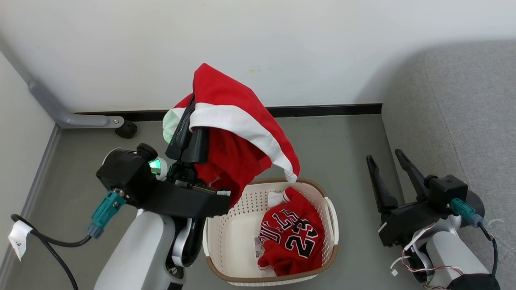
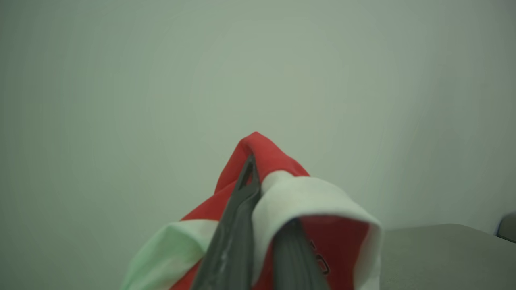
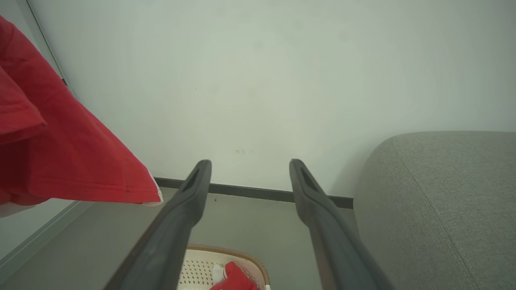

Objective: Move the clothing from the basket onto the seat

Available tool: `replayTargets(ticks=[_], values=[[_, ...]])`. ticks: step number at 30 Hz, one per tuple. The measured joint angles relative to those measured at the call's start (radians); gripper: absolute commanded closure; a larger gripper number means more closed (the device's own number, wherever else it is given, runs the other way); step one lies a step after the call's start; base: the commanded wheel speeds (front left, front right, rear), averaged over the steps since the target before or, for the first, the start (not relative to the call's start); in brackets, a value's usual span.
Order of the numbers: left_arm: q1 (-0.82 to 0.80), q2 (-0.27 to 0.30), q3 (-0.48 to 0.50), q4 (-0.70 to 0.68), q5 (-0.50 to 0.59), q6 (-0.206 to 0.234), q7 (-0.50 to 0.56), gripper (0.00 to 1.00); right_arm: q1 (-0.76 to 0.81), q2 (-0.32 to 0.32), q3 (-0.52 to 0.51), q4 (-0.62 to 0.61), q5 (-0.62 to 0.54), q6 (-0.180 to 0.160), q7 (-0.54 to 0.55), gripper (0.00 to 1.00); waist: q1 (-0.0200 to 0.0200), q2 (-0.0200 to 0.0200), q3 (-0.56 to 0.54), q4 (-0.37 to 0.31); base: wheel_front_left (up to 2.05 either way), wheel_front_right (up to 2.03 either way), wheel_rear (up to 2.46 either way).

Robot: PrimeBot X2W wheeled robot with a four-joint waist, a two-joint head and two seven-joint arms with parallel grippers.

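The left arm is raised with its pale forearm angled upward. The left gripper (image 1: 190, 112) is clamped shut on the striped garment (image 1: 242, 133), which is held clear above the basket (image 1: 236, 241) and draped over and to the right of the fingers. The right arm is held low, and the right gripper (image 1: 383, 156) is spread wide and empty, with its fingers pointed at the wall (image 1: 322, 52). Just right of that gripper is the seat (image 1: 455, 112), which is grey, coarse-woven and rounded at the edge, with a stitched seam. Below the left gripper the basket is set on the grey floor (image 1: 342, 141). It is made of cream perforated plastic, with a brown woven-look rim and white side handles. The striped garment is soft red cloth crossed by a broad white band. The jersey (image 1: 292, 237), red with black-and-white lettering and the number 23, is crumpled in the half of the basket nearer the right gripper. A small label (image 1: 256, 243) sticks out from the jersey's left edge. A black cable (image 1: 52, 241) is trailed left of the left arm.
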Motion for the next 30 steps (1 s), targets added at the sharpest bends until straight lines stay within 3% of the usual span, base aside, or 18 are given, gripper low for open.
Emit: replayTargets(ticks=[6,15,23,30], values=[[0.021,0.000,0.009,-0.008,0.002,-0.008,0.000,1.00,0.000,0.004,0.002,-0.019,0.000,0.008,0.000,0.00,0.0001,0.0000,-0.001,-0.002,0.00,0.00,0.00],[0.028,-0.006,0.016,-0.018,0.019,-0.009,0.000,1.00,-0.007,0.024,0.062,-0.166,0.031,0.020,0.000,0.00,0.0000,0.0000,0.001,-0.008,0.00,0.00,0.00],[0.034,-0.016,0.013,-0.018,0.038,-0.017,0.000,1.00,-0.035,0.017,0.281,-0.326,0.113,0.027,0.000,0.00,0.0000,0.0000,0.006,-0.010,0.00,0.00,0.00],[0.034,-0.030,-0.004,-0.019,0.045,-0.026,-0.001,1.00,-0.090,-0.066,0.459,-0.371,0.168,0.027,0.000,0.00,0.0000,0.0000,0.008,-0.003,0.00,0.00,0.00]])
